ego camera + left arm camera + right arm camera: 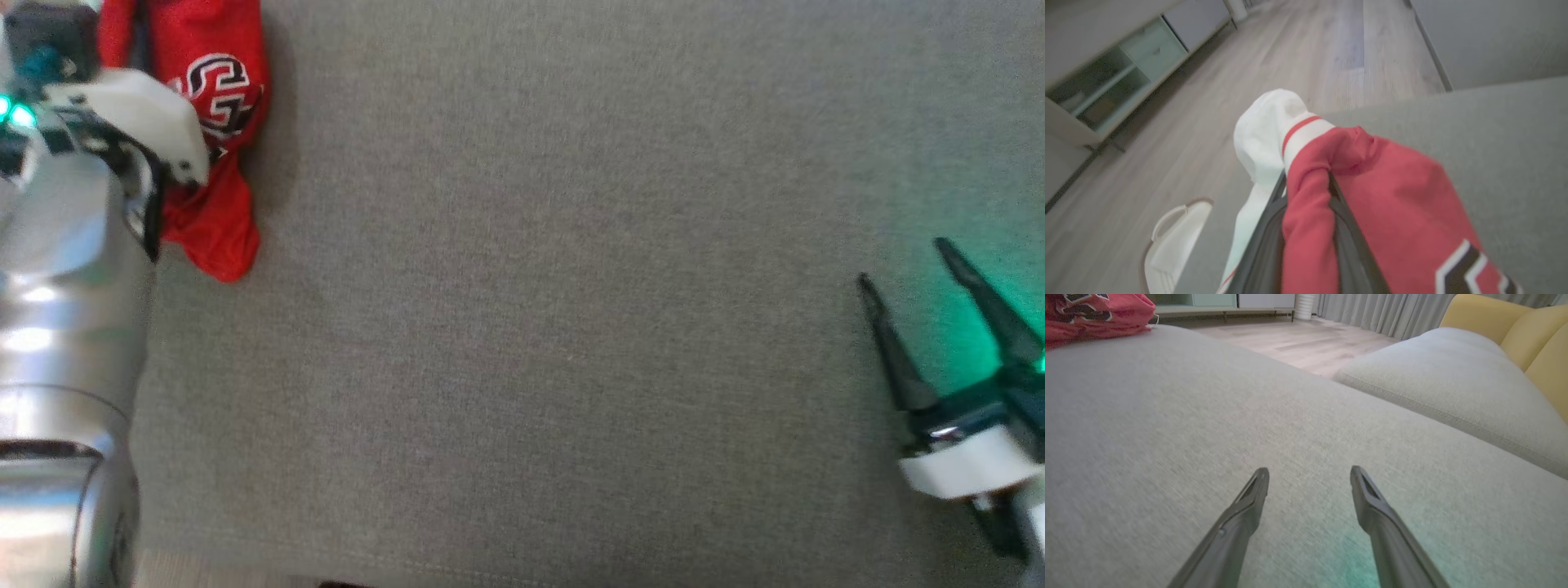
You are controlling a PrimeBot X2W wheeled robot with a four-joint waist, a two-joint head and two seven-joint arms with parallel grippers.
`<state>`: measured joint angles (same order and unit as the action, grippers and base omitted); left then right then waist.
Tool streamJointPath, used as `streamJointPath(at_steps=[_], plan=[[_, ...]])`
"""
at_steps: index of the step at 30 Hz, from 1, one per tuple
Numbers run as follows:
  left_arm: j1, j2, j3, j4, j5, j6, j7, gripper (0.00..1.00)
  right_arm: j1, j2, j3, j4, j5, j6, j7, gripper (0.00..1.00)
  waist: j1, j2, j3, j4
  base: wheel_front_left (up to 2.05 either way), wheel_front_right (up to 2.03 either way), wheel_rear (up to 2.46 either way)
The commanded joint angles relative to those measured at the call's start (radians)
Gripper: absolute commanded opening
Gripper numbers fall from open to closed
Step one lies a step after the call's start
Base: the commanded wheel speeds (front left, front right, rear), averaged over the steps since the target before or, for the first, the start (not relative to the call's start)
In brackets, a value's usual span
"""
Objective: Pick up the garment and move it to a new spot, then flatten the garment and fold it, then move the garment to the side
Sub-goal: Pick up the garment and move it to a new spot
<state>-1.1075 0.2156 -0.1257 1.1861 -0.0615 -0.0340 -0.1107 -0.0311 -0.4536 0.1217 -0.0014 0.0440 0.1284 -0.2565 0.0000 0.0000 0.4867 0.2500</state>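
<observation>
The garment [219, 77] is red with a black-and-white logo and a white part with a red stripe. It lies bunched at the far left of the grey cushion [571, 327]. In the left wrist view my left gripper [1306, 179] is shut on a fold of the garment [1404, 196], with red cloth pinched between the dark fingers [1267, 228]. In the head view the left wrist housing [147, 114] covers that grip. My right gripper [904, 263] hovers open over bare cushion at the lower right, far from the garment [1094, 314]; nothing is between its fingers [1309, 473].
The cushion's left edge drops to a wooden floor [1331, 49], where a white basket [1171, 241] stands beside it. A low cabinet [1106, 81] runs along the far wall. A second grey cushion [1453, 384] and a yellow backrest [1535, 335] lie beyond the right gripper.
</observation>
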Motion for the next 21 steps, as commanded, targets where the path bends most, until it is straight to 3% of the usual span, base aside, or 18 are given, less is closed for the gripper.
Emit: streamJointPath(at_steps=[1,10,18,21], plan=[[-0.057,0.071,0.008,-0.041,0.01,0.006,-0.035,0.0,-0.01,0.003,0.026,-0.017,0.005,0.002,-0.005,1.0,0.0,0.0,-0.071,-0.021,0.0,0.0,0.0],[-0.098,0.078,-0.079,-0.136,0.037,-0.075,-0.126,0.0,-0.001,0.141,0.136,0.059,0.041,0.002,-0.005,1.0,0.0,0.0,-0.357,-0.176,0.0,0.0,0.0],[-0.097,0.01,-0.2,-0.3,-0.038,-0.096,-0.102,0.0,0.003,0.199,0.155,0.061,0.06,0.002,-0.005,1.0,0.0,0.0,-0.442,-0.343,0.0,0.0,0.0],[-0.069,0.01,-0.24,-0.36,-0.085,-0.096,-0.081,0.0,0.003,0.216,0.162,0.056,0.067,0.002,-0.005,1.0,0.0,0.0,-0.439,-0.413,0.0,0.0,0.0]])
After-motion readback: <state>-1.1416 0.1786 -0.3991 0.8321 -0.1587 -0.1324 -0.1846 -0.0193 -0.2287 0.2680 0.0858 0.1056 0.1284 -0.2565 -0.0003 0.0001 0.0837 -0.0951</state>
